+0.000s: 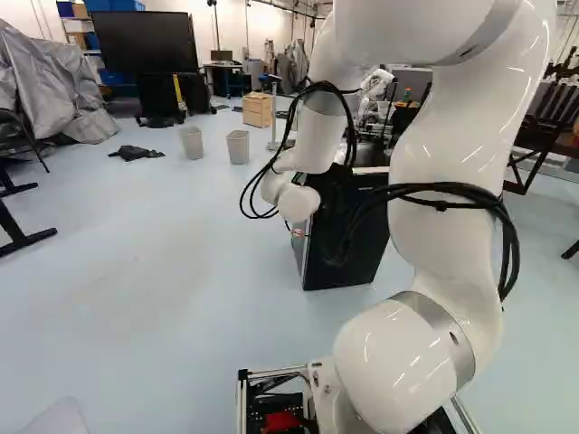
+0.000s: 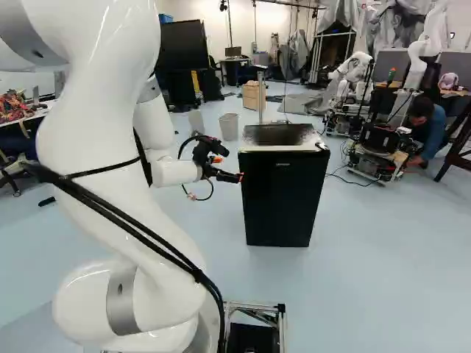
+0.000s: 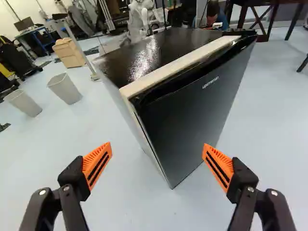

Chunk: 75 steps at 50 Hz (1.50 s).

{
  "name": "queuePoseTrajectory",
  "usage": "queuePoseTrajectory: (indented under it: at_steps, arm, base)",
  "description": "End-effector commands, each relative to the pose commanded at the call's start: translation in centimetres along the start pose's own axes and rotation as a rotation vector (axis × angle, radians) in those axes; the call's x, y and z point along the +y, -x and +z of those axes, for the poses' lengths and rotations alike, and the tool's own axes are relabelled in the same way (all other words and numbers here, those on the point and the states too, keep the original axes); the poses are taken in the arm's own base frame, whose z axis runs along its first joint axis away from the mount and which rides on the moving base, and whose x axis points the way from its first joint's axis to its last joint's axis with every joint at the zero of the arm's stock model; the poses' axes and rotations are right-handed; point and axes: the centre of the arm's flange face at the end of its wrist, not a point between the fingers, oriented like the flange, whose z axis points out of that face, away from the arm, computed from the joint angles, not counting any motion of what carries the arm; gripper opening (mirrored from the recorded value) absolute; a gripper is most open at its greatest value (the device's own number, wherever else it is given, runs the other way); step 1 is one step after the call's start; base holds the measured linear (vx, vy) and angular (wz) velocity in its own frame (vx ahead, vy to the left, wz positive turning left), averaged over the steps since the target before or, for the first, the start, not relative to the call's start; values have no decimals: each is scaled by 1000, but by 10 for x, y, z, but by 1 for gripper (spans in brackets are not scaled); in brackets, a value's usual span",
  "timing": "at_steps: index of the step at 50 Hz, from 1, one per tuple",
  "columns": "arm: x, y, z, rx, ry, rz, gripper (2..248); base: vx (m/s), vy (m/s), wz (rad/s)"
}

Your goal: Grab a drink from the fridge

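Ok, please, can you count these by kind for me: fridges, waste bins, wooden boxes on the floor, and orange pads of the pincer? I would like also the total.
Fridge: 1
Waste bins: 2
Wooden box: 1
Orange pads of the pincer: 2
Total: 6

There's one fridge (image 3: 192, 110), two bins (image 3: 66, 89), one wooden crate (image 3: 70, 54) — and two orange pads (image 3: 97, 164).
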Motion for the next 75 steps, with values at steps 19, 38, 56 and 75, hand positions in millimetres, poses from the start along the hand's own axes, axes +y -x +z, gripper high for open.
queuePoseTrajectory:
  at_steps: [19,38,56,75]
  arm:
    - [-23,5,0,35,42,48,247]
    - [-49,2,18,84,84,100,247]
    - [-66,-4,40,119,120,144,247]
    - [-67,-8,52,127,134,157,247]
  base:
    - [0,0,0]
    - [0,0,0]
    - [0,0,0]
    - [0,0,0]
